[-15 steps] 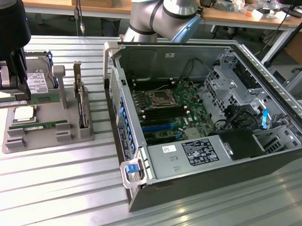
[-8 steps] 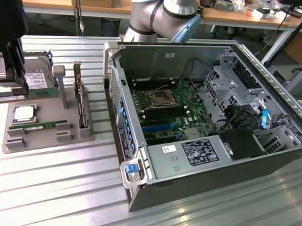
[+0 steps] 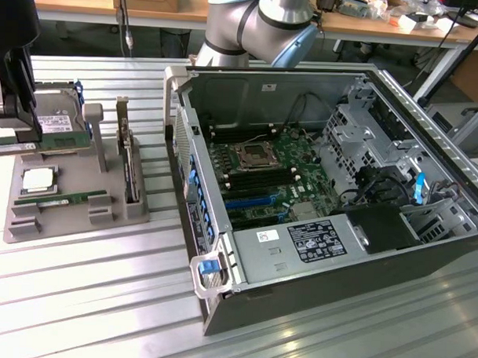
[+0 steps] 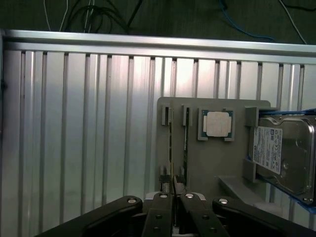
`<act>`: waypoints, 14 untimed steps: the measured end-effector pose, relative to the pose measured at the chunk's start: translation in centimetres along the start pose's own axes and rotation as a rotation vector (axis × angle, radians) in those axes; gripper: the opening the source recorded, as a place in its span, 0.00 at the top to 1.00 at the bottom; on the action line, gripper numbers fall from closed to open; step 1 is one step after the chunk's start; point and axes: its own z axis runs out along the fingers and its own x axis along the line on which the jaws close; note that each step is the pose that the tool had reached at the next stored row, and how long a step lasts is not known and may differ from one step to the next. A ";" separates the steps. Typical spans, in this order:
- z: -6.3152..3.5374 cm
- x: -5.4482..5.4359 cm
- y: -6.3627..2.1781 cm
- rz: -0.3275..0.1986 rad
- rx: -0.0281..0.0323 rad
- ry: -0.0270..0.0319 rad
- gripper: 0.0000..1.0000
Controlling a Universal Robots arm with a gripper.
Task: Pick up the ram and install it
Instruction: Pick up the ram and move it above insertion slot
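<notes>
Hanging above the grey holder (image 3: 68, 224), the gripper (image 4: 174, 210) has its dark fingers (image 4: 162, 213) drawn almost together, with only a thin slit between them and the ram clamped there. It is well clear of the parts below it.

The ram (image 3: 65, 197) is in the gripper above the holder, a long green stick held on its edge. From the wrist view it shows as a thin line, and the second green stick (image 4: 186, 140) runs parallel just beside it. The slit between the fingers holds the ram, though that is hard to judge with the sticks seen edge-on.

A square processor chip (image 3: 36, 180) sits in a pocket just behind the second stick. The hard drive (image 3: 56, 125) with its white label is propped further back. An upright dark card (image 3: 129, 171) with a metal bracket stands at the holder's side nearest the computer case (image 3: 361, 281).

The case lies open on the ribbed aluminium tabletop (image 3: 78, 299), at the exterior view's right of the holder and apart from it. Inside it, the green motherboard (image 3: 263, 176) faces up. The arm (image 3: 260, 26) reaches in from behind the case.
</notes>
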 end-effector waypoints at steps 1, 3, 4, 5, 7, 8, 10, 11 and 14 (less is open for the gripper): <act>-0.09 0.0 0.00 0.000 0.0001 0.0000 0.88; -0.37 0.0 0.01 0.000 0.0000 0.0000 0.88; -0.51 0.0 0.02 0.000 0.0001 -0.0001 0.88; -0.69 0.0 0.03 0.000 0.0000 0.0000 0.88; -1.03 0.0 0.04 0.000 0.0001 0.0000 0.88; -1.21 0.0 0.05 0.000 0.0001 0.0000 0.88; -1.74 0.0 0.07 0.000 0.0001 -0.0001 0.88; -1.98 0.0 0.08 0.000 0.0001 -0.0001 0.88; -2.56 0.0 0.10 0.000 0.0001 -0.0001 0.88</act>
